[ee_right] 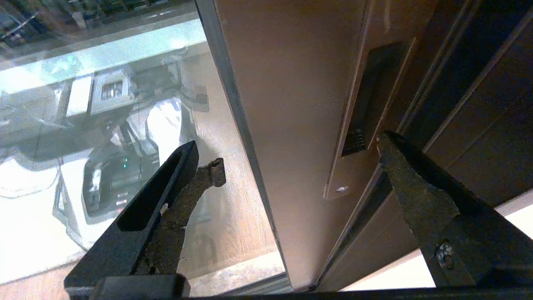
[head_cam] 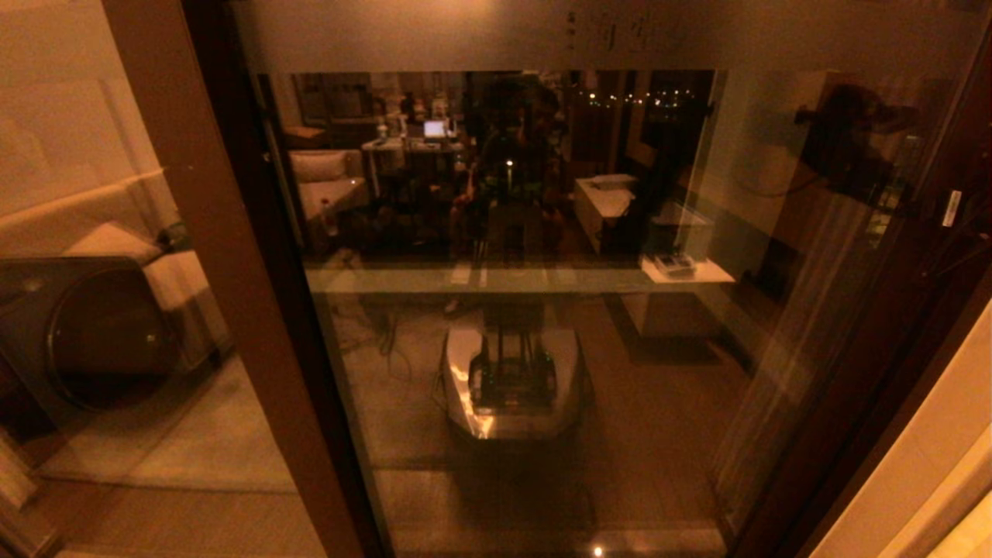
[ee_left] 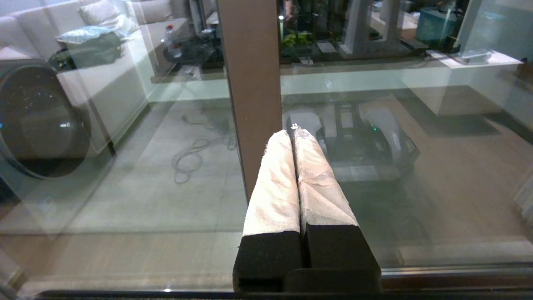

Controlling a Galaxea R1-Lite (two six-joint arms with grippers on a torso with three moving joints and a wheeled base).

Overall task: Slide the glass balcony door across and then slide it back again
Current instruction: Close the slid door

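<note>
The glass balcony door point(head_cam: 659, 349) fills the head view, with a frosted top band point(head_cam: 387, 39) carrying small characters. Only my right gripper shows there, dimly. In the right wrist view my right gripper point(ee_right: 299, 151) is open and straddles the door's brown stile point(ee_right: 291, 83). One fingertip point(ee_right: 385, 143) lies beside the lower end of the dark recessed handle slot point(ee_right: 368, 96), and the other finger point(ee_right: 208, 175) is over the glass. In the left wrist view my left gripper point(ee_left: 292, 132) is shut, empty, its white-wrapped fingers pointing at the edge of another brown stile point(ee_left: 250, 83).
A dark door jamb point(ee_right: 479, 83) runs just beyond the handle side, with a pale wall point(head_cam: 930, 465) past it. Behind the left glass stands a washing machine with a round door point(head_cam: 85, 333). The robot's own base is mirrored in the pane point(head_cam: 511, 380). A floor track point(ee_left: 458, 271) runs along the bottom.
</note>
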